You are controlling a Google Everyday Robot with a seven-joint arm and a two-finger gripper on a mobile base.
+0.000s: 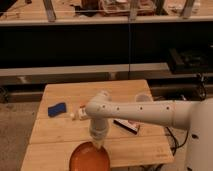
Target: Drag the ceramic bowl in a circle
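My hand is down at the back rim of the ceramic bowl, but I cannot tell if it grips.

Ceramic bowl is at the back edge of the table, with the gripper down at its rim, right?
No. The camera view shows the ceramic bowl at the front edge of the table, not the back. The gripper is down at its rim, as you said.

You see a smooth cream-white tubular arm with a row of small dark dots and a rounded elbow; its pale gripper hangs below that elbow.
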